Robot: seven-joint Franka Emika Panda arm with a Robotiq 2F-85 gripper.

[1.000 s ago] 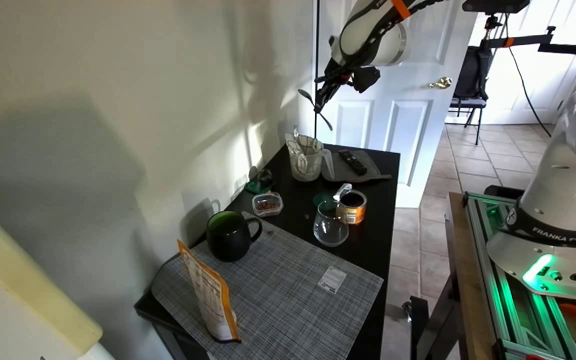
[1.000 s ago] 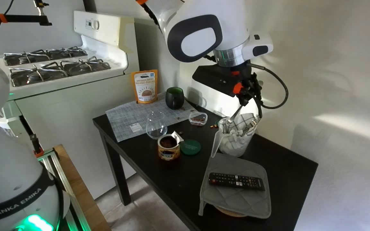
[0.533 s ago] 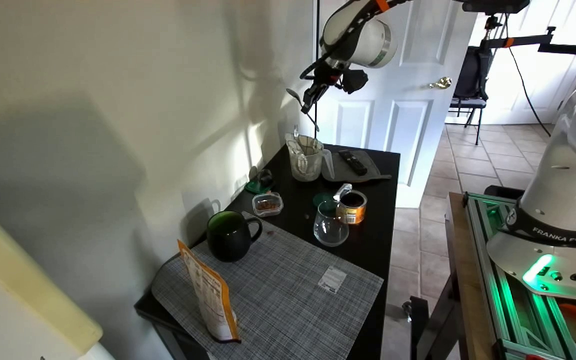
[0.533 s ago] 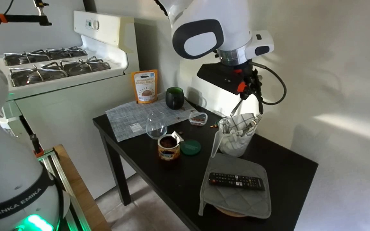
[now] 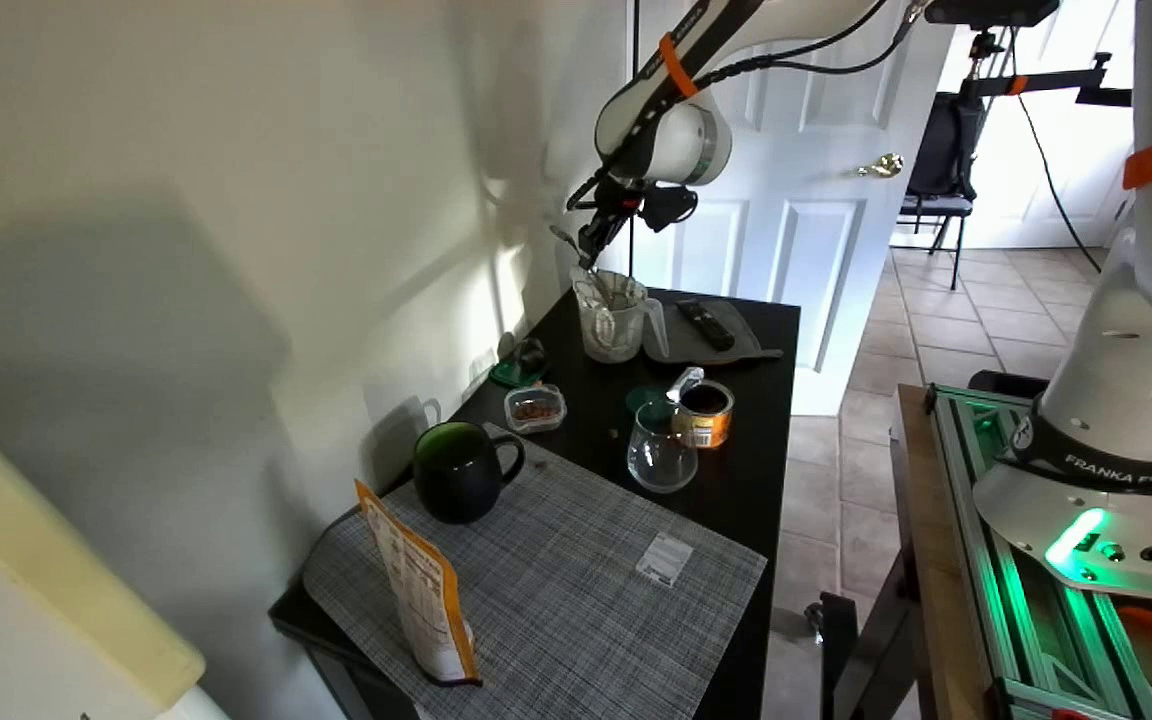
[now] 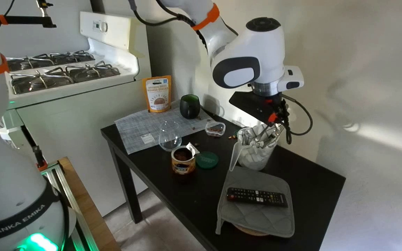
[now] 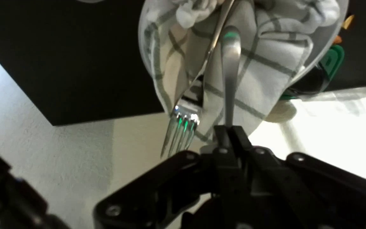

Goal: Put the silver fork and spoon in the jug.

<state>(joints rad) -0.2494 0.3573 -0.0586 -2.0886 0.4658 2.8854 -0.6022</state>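
Note:
The pale translucent jug [image 5: 608, 335] stands at the far end of the black table, with a checked cloth [image 7: 272, 57] inside; it also shows in an exterior view [image 6: 255, 158]. The silver fork [image 7: 187, 109] leans in the jug on the cloth, tines up and out over the rim. My gripper [image 7: 229, 128] is shut on the silver spoon [image 7: 230, 63]. The spoon's handle points down into the jug's mouth, over the cloth and beside the fork. Its bowl [image 5: 564, 237] sticks out above the gripper, toward the wall. The gripper [image 5: 588, 260] is just above the jug's rim. How deep the handle reaches is unclear.
A grey pot holder [image 6: 257, 219] with a black remote [image 6: 257, 196] lies beside the jug. An open can [image 5: 711, 425], a clear glass [image 5: 661, 460], a small plastic tub [image 5: 536, 412], a dark green mug [image 5: 456, 475] and a snack bag [image 6: 157, 96] stand on the table. The wall is close behind.
My gripper has moved down and toward the wall with the spoon, from above the jug to its rim. The spoon's handle has come down into the jug's mouth. The jug and fork look unmoved.

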